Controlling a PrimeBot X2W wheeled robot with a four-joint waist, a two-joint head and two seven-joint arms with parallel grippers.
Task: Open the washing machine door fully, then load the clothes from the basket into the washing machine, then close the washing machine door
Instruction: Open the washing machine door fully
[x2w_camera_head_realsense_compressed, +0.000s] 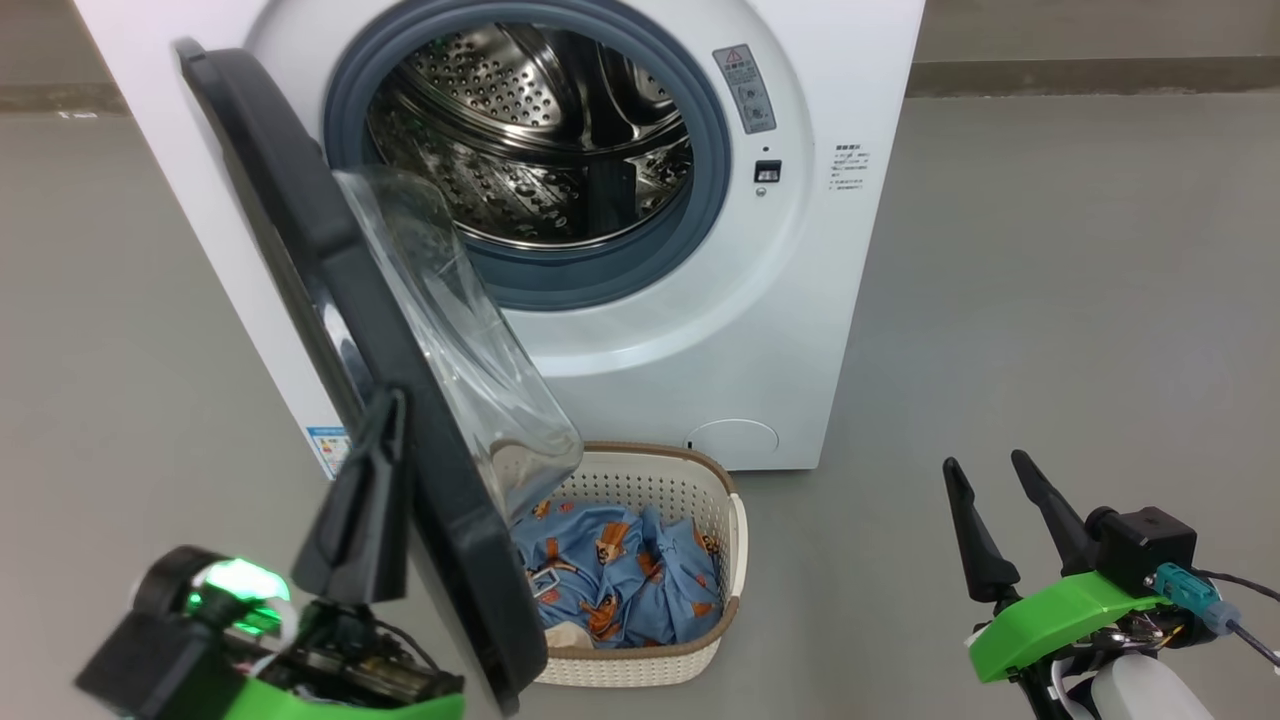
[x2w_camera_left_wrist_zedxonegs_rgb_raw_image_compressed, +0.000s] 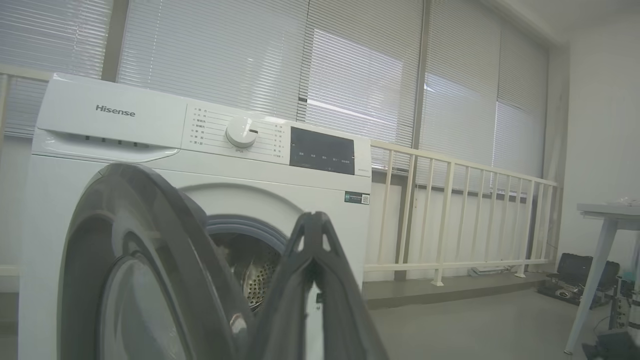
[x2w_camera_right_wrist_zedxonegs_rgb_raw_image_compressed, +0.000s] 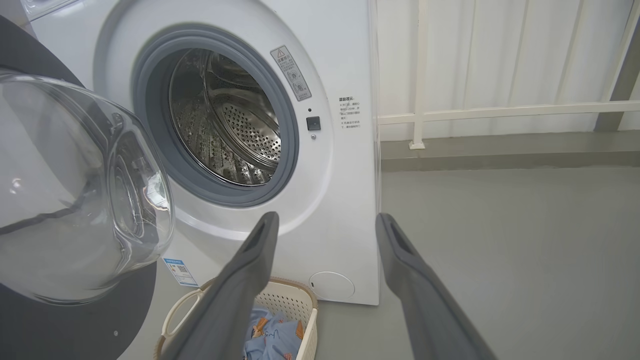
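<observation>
Left jaws closed, one basket (x2w_camera_head_realsense_compressed: 650, 482), one door (x2w_camera_head_realsense_compressed: 292, 222)

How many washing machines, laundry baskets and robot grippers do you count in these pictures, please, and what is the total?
washing machine: 1
basket: 1
grippers: 2, the left gripper and the right gripper
Total: 4

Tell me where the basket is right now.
Head view, lower centre: the basket sits on the floor in front of the washing machine, holding the clothes, its left side hidden behind the open washing machine door.
</observation>
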